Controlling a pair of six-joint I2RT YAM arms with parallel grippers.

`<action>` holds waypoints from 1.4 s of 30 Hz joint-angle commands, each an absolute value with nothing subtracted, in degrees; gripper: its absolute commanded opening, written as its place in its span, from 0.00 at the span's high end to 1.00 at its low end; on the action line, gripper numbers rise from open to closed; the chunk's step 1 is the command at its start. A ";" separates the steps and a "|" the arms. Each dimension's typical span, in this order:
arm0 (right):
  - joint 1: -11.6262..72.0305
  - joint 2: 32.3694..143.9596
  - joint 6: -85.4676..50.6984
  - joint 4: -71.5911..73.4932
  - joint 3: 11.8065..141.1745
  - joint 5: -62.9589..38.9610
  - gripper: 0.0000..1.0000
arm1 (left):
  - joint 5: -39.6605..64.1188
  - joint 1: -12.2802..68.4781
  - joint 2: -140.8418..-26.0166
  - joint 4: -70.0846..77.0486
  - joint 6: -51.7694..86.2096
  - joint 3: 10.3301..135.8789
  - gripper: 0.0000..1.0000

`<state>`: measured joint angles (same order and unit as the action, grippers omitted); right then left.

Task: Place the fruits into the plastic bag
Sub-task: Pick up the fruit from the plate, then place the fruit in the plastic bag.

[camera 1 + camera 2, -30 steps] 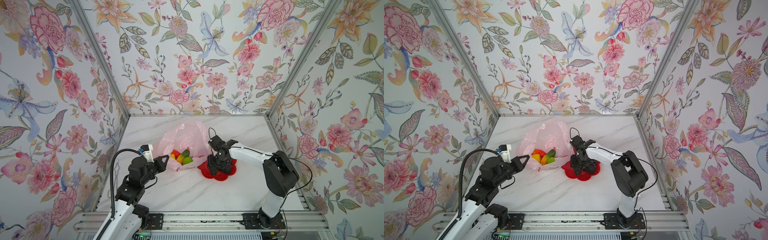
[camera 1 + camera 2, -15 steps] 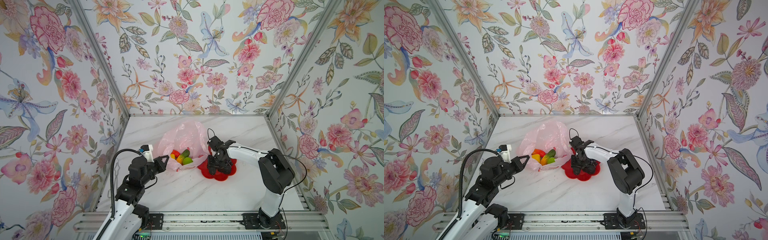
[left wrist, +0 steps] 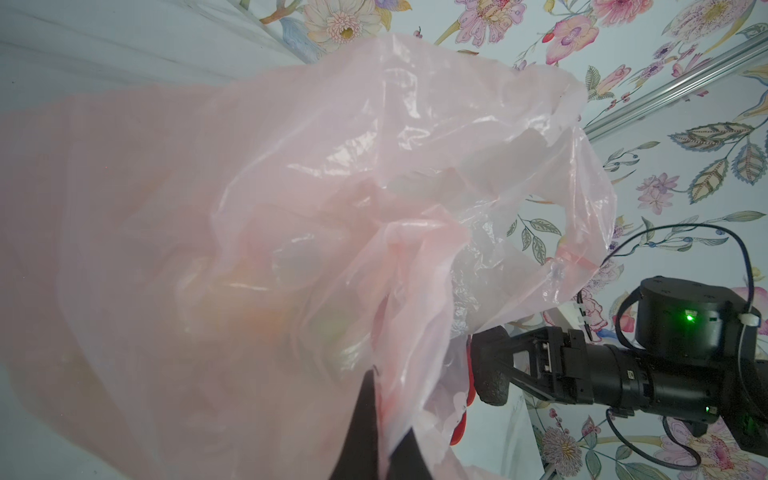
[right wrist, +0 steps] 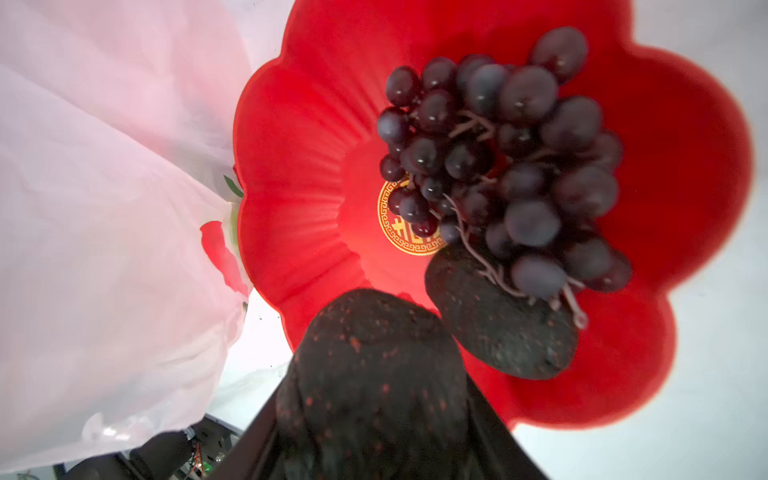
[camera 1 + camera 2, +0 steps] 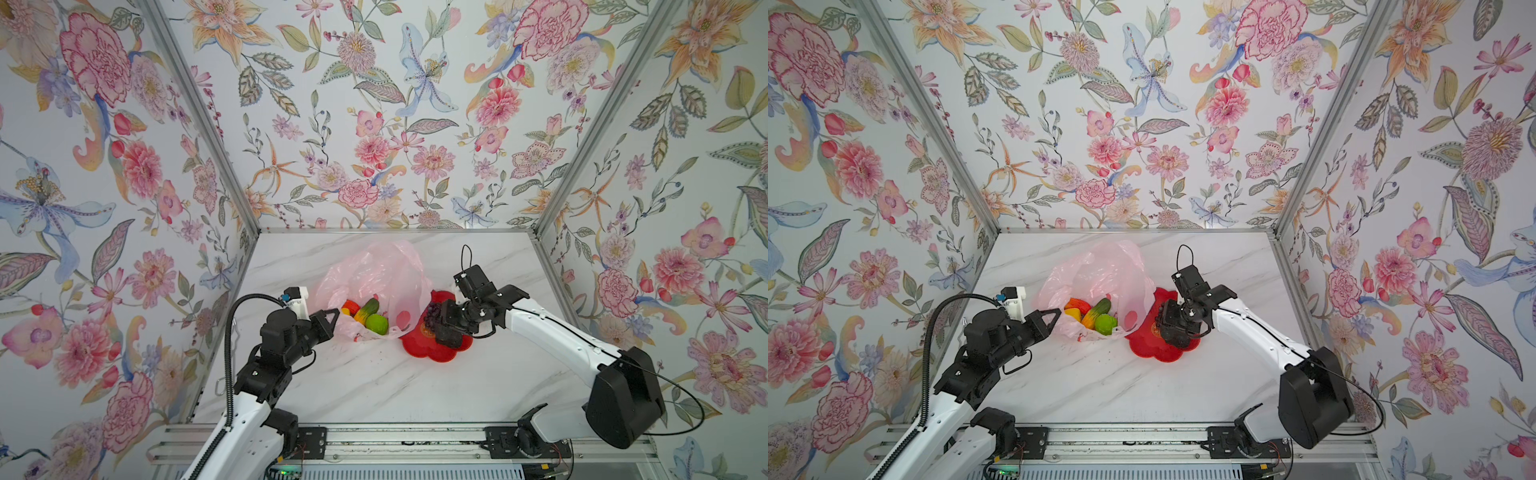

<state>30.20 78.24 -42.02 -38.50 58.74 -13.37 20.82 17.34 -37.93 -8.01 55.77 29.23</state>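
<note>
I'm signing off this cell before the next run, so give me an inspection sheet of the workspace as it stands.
Surface: white marbled table, a few dark specks near the bag.
Job's things: pink plastic bag open, with lime, mango and red-orange fruit inside; grapes and second avocado in the dish.
Clutter: red flower dish, the bag's edge against its rim.
Hands: left hand shut on the bag's edge; right hand shut on held avocado, over the dish.
Cables: black hose along the left arm; thin loop at the right wrist.
Surroundings: floral walls, metal frame posts.
</note>
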 commanded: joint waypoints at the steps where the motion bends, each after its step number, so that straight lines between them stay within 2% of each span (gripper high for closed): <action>1: 26.59 70.79 -45.74 -40.74 55.48 -16.31 0.55 | 22.12 16.83 -38.31 -6.39 54.14 30.94 1.00; 5: 23.75 64.12 -48.74 -40.83 59.38 -17.05 0.56 | 22.92 16.83 -38.67 -5.85 54.62 31.08 1.00; 9: 25.92 66.32 -49.15 -40.77 70.16 -17.84 0.57 | 23.35 16.86 -38.17 -6.86 54.62 31.89 1.00; 16: 40.80 82.49 -42.78 -40.78 93.17 -16.73 0.57 | 22.87 16.87 -35.15 -9.43 55.46 31.76 1.00; 19: 44.76 89.95 -39.17 -43.05 99.11 -16.45 0.56 | 22.53 16.85 -34.00 -10.69 55.47 32.06 1.00; 23: 46.74 98.08 -37.32 -43.98 101.32 -17.10 0.56 | 22.50 16.83 -33.06 -11.92 55.57 32.04 1.00; 34: 45.09 116.44 -37.27 -43.94 105.67 -19.95 0.50 | 22.85 16.80 -32.67 -13.67 55.24 32.30 1.00; 42: 45.03 123.08 -37.20 -43.94 109.52 -20.66 0.43 | 22.78 16.81 -32.43 -13.27 55.68 31.81 1.00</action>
